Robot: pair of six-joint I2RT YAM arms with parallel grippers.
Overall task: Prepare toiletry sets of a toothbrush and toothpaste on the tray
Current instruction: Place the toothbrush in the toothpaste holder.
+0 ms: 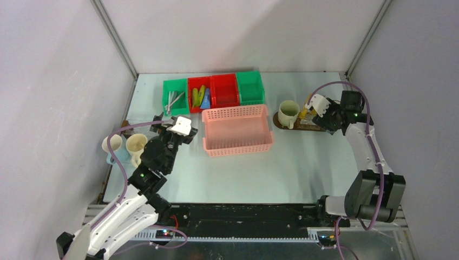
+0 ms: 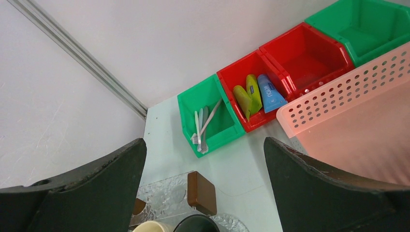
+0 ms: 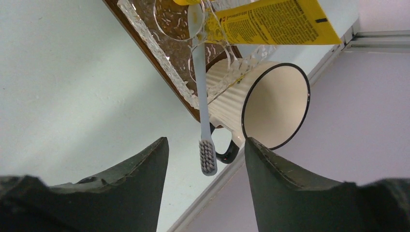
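Note:
The dark brown tray (image 1: 279, 123) lies at the right of the table with a cream ribbed mug (image 1: 288, 111) (image 3: 270, 104) on it. Beside the mug, a clear patterned holder (image 3: 162, 46) carries a silvery toothbrush (image 3: 207, 154), head toward the camera, and a yellow toothpaste tube (image 3: 275, 21). My right gripper (image 1: 318, 106) (image 3: 205, 143) is open around the brush head, touching neither side. My left gripper (image 1: 178, 127) (image 2: 204, 142) is open and empty to the right of the left mugs (image 1: 135, 144). More toothbrushes (image 2: 202, 126) lie in a green bin and tubes (image 2: 256, 93) in a red bin.
A row of green and red bins (image 1: 224, 90) lines the back. A pink lattice basket (image 1: 237, 130) sits mid-table. Left of the left gripper are a brown block (image 2: 202, 192), a clear patterned disc (image 2: 162, 198), a cream mug rim (image 2: 151, 226) and a dark mug (image 2: 196, 224). Walls enclose three sides.

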